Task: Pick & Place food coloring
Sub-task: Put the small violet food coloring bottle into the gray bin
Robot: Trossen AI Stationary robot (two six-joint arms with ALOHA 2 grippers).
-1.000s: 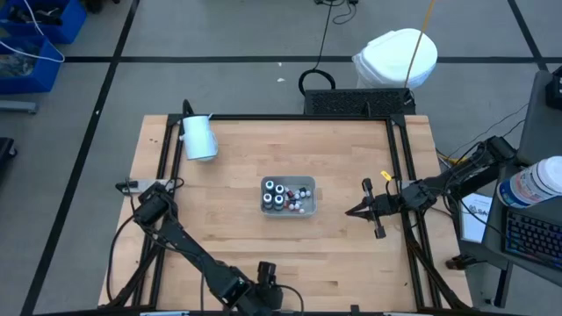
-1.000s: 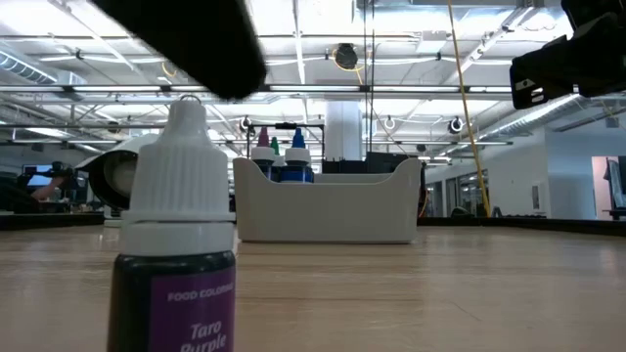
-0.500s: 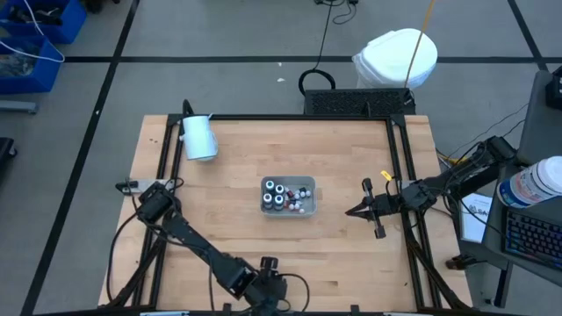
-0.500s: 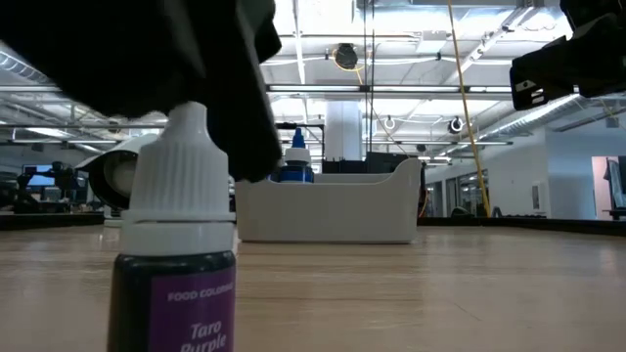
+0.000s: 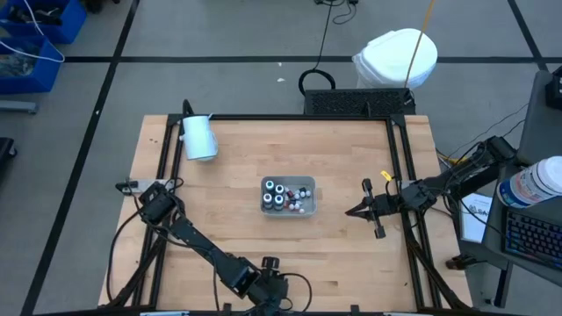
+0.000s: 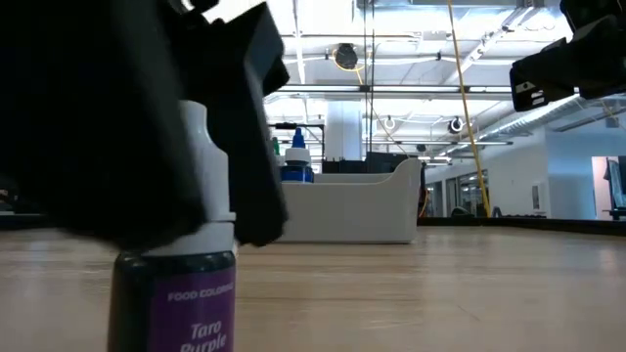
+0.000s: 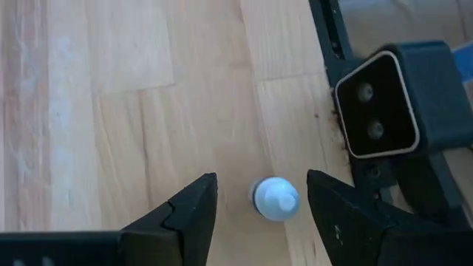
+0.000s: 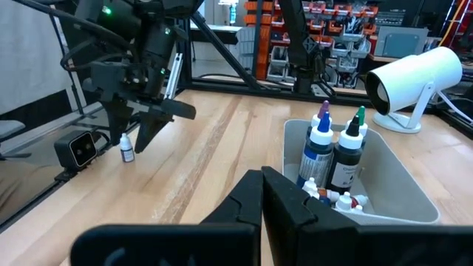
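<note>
Change since a second ago: my left gripper (image 7: 260,203) has come down around the lone food coloring bottle (image 6: 176,293); in the low view my dark fingers (image 6: 249,127) now cover its white cap, where before they hung above it.

Item 1, lone bottle: small, dark, purple label reading "Food Coloring, Taro Purple", white dropper cap (image 7: 276,198). It stands upright on the wooden table (image 5: 237,202) at its near edge, just beside the small grey camera block (image 7: 378,103). My left jaws straddle the cap, one finger on each side, with a gap showing between each finger and the cap; not closed on it.

Item 2, remaining food coloring (image 5: 283,195): taller dark bottles standing upright and tiny white bottles lying loose, all in the pale grey tray (image 5: 266,209) near the table's middle, well apart from the lone bottle. The right wrist view shows blue, purple and green caps.

Item 3, my right gripper (image 5: 351,211): held above the table's right side, pointing toward the tray, jaws closed on nothing.

Item 4, white cylinder (image 5: 198,136): on a stand at the table's far left corner.

Item 5, white rounded object (image 5: 397,57): on the floor beyond the table.
</note>
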